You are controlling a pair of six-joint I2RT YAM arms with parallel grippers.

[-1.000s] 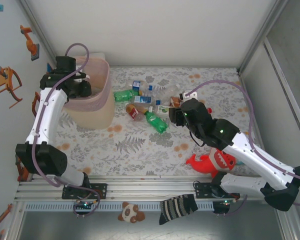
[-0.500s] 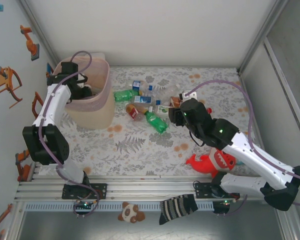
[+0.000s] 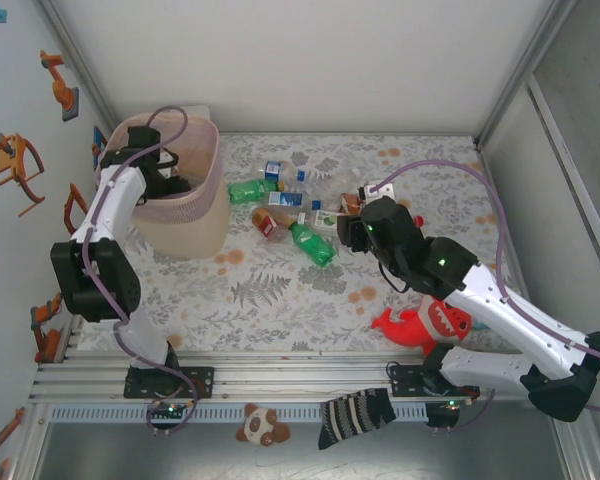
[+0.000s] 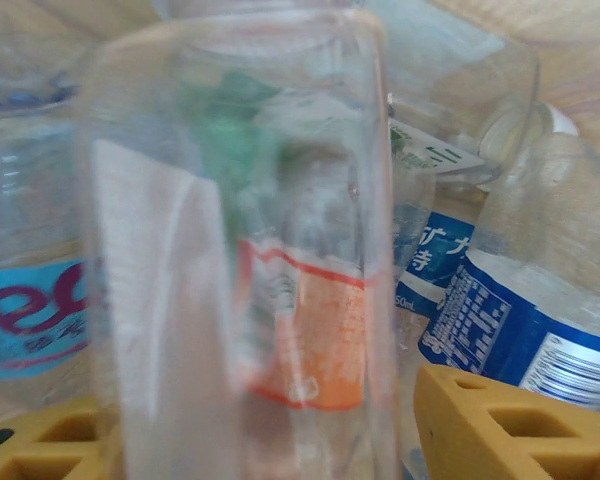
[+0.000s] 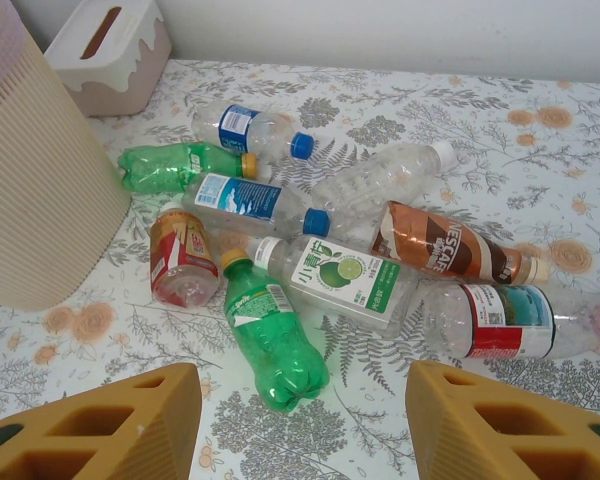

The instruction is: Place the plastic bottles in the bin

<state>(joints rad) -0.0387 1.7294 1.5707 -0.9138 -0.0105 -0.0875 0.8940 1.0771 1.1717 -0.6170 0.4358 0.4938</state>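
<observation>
Inside the bin (image 3: pixel 208 215), the left hand (image 4: pixel 270 430) is straddling a clear bottle (image 4: pixel 240 250), grip unclear. About nine bottles (image 5: pixel 272 335) are waiting beneath the partly open right hand (image 5: pixel 300 420).

The bin (image 3: pixel 195 235) stands at the far left corner of my table (image 3: pixel 280 300), with bottles (image 4: pixel 510 320) inside. Loose bottles (image 3: pixel 310 245) lie right of it, and the plush toy (image 3: pixel 425 325) sits nearer me, rightward.

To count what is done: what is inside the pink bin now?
Inside the bin, the left wrist view shows clear bottles: blue-labelled ones, one with an orange label. A close, blurred clear bottle covers the middle; their number is unclear.
</observation>
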